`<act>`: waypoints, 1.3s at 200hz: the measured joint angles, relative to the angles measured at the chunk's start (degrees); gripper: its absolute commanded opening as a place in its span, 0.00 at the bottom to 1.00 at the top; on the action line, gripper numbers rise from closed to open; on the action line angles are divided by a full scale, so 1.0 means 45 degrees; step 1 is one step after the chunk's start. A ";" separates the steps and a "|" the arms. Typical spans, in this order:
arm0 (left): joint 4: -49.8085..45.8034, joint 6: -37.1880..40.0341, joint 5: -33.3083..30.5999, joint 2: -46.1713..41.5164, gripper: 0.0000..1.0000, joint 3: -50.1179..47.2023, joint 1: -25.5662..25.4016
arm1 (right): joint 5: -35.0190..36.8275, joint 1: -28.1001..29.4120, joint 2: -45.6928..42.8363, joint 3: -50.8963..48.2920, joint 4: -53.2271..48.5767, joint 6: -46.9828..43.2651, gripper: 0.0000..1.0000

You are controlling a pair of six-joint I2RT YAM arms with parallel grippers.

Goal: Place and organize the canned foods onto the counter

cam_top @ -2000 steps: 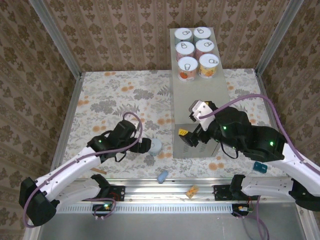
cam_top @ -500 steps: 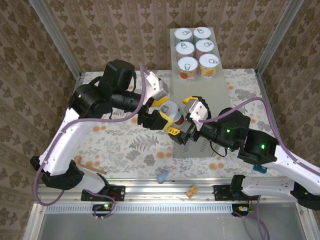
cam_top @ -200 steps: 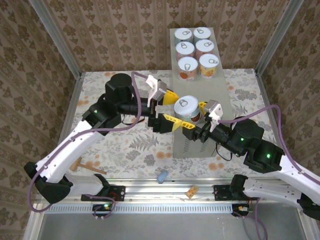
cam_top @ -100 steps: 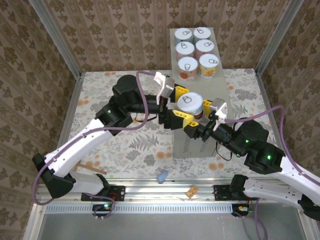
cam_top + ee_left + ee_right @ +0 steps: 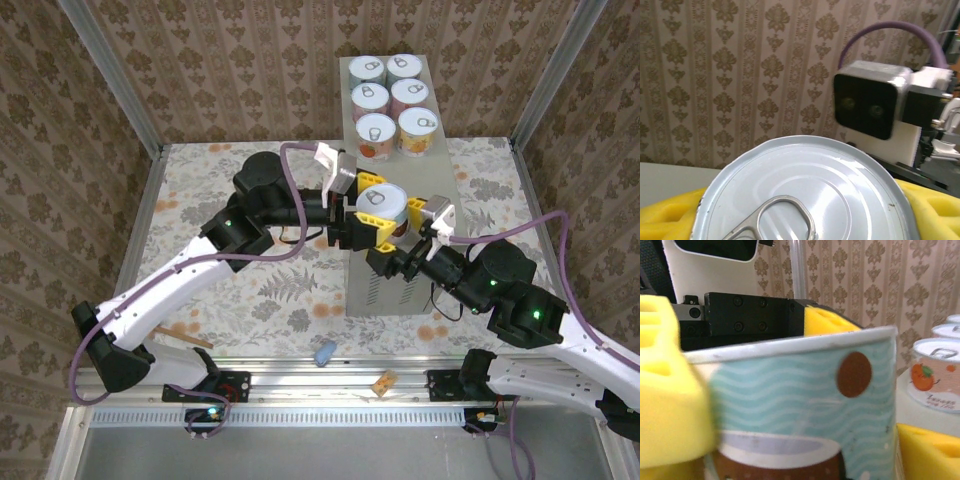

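Above the grey counter, a light-blue can sits clamped in the left gripper; the right gripper flanks it, grip undeterminable.

Floral-patterned floor surface spans cell. Damask wallpaper walls left, far, right. Aluminium frame posts at far-left and far-right corners. Small blue lump at near edge, centre. Tan block just right of it, on near rail. Wooden stick near-left, partly hidden.
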 measured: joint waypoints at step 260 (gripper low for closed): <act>-0.2045 0.3560 -0.7936 0.1948 0.84 0.1064 -0.0636 | 0.4915 -0.0044 -0.3177 0.0437 -0.4537 -0.0996 1.00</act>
